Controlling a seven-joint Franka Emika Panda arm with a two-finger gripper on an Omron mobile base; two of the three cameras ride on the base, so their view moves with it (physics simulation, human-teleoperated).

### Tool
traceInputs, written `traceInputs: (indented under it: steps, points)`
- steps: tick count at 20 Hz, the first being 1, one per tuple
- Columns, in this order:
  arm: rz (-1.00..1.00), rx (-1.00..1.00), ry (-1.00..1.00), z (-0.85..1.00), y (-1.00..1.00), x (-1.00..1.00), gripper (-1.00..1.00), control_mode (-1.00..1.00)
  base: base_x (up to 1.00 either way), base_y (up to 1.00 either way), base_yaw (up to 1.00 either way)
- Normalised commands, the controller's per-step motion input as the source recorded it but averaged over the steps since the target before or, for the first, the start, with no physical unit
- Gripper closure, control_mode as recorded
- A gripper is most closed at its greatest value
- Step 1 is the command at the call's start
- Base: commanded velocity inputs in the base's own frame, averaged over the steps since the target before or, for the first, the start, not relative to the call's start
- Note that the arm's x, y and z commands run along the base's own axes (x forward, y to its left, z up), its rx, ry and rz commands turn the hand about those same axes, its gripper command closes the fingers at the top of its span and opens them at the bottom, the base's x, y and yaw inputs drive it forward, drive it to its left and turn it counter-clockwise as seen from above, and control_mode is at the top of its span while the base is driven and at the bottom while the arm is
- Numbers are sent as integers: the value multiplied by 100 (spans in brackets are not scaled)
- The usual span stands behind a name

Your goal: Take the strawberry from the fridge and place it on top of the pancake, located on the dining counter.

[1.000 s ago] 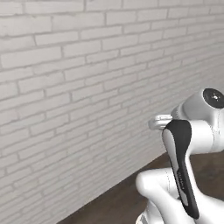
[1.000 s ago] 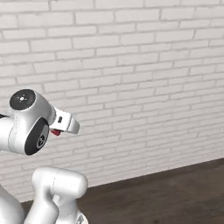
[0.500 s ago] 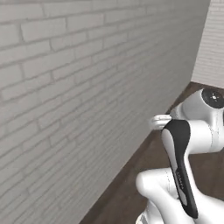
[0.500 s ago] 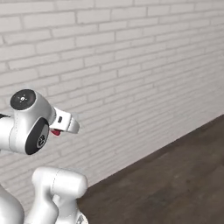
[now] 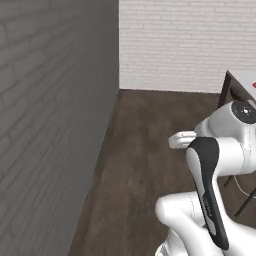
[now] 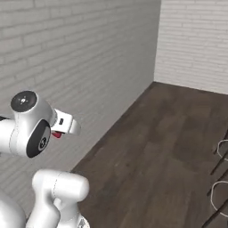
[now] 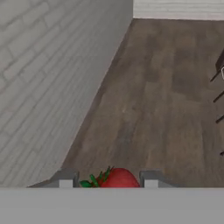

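Observation:
The red strawberry (image 7: pixel 120 178) with green leaves sits between my two dark finger tips in the hand view, and my gripper (image 7: pixel 108 180) is shut on it. In the right base view a bit of the strawberry (image 6: pixel 56 134) shows red under the white hand, which is tucked close to the arm's upper joint. A corner of the dining counter (image 5: pixel 242 80), white on top with a dark brown base, shows at the right edge of the left base view. The pancake and the fridge are out of view.
A grey brick wall (image 5: pixel 50 115) runs along the left and meets a white brick wall (image 5: pixel 175 45) in a corner ahead. Dark wood floor (image 6: pixel 169 142) stretches between them. Thin stool legs (image 6: pixel 221 151) stand at the right edge.
The whole picture has swung: the base has turned, so the brick wall slid left and the room corner, floor and counter corner came into view. The arm's pose and its grip look unchanged.

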Motion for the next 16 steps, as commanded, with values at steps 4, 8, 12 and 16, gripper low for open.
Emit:
traceInputs:
  steps: [4,8,12,16]
  points:
    - [0,0,0,0,0,0,100,100,62,0,-75]
    - [0,0,0,0,0,0,100,100,69,0,-72]
    - [0,0,0,0,0,0,100,100,92,9,-67]
    - [0,0,0,0,0,0,100,100,100,31,-61]
